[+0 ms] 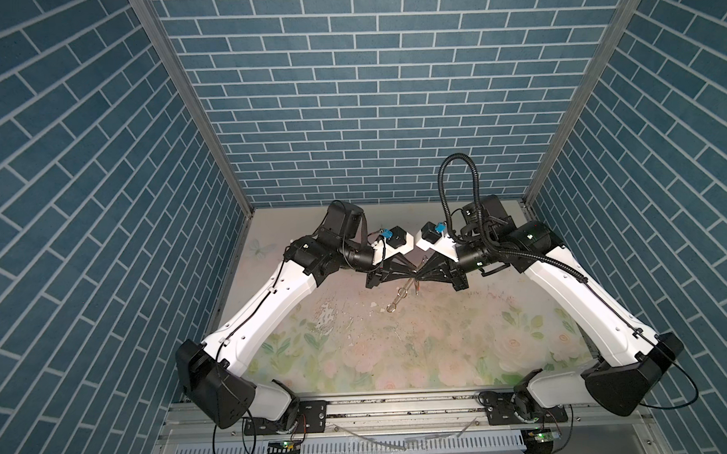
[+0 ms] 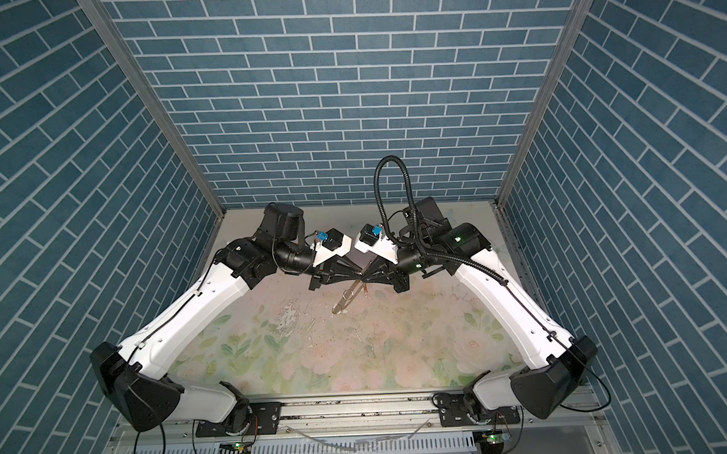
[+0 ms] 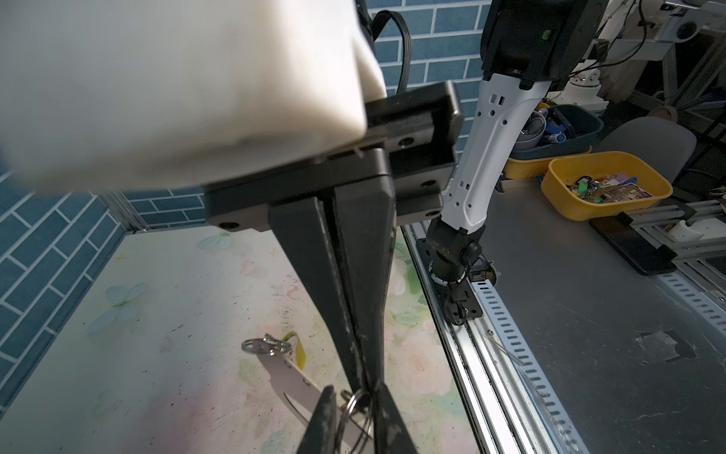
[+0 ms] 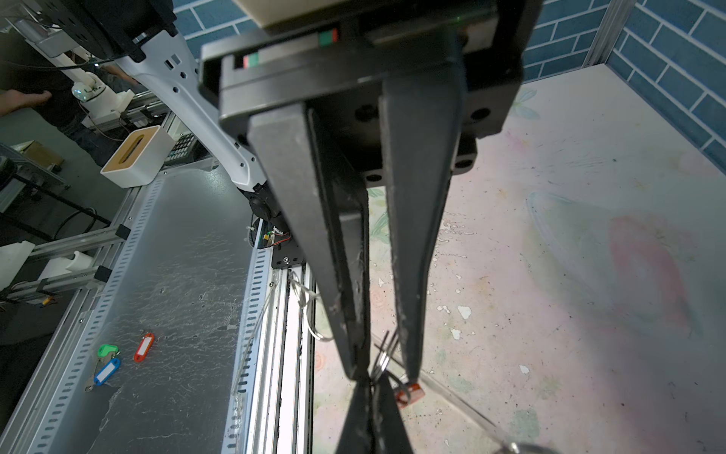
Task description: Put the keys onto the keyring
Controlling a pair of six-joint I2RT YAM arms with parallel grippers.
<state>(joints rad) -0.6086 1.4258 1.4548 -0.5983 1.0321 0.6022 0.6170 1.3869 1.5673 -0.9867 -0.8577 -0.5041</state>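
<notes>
Nearest, pinching a silver ring (image 3: 346, 394) with left gripper (image 3: 365, 387), jaws narrow. Clamping red-tagged key (image 4: 409, 393) with right gripper (image 4: 385, 375), tip to tip. Holding keyring (image 3: 292, 383) aloft over floral table (image 3: 176, 314), yellow-tagged key (image 3: 300, 351) at far end.

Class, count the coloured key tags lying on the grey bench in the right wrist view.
3: a green tag, a blue tag close beside it, and a red tag apart from both. Others may lie out of frame.

White arm shells (image 1: 269, 306), black joints (image 1: 209, 387), corrugated black cable (image 1: 474, 182).
</notes>
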